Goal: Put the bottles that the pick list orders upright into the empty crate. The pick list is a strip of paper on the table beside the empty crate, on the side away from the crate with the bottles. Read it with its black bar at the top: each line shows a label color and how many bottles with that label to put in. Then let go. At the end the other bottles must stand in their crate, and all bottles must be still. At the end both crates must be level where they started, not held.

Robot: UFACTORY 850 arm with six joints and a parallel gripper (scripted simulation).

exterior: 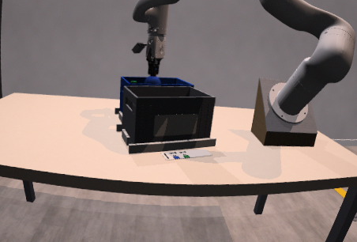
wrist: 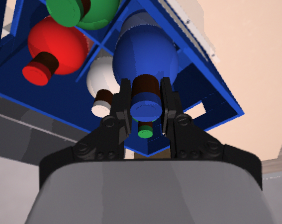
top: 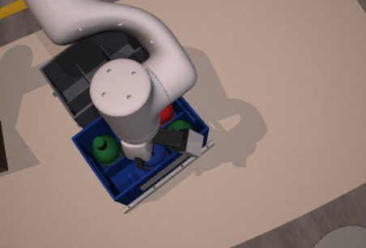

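One blue bottle (top: 155, 156) (exterior: 152, 80) (wrist: 145, 55); neck visible wrist view only.

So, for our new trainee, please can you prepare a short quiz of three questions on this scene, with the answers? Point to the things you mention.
1. The hand (top: 146, 156) (exterior: 153, 73) (wrist: 145, 90) grips which bottle?
a) red
b) blue bottle (top: 159, 159) (exterior: 152, 80) (wrist: 144, 57)
c) white

2. True or false: the black crate (top: 61, 78) (exterior: 142, 111) (wrist: 17, 135) stands between the pick list (exterior: 201, 154) and the blue crate (top: 95, 170) (exterior: 122, 100) (wrist: 214, 84).

3. Complete: the pick list's label colors are blue and ____.

Key: 1 b; 2 true; 3 green
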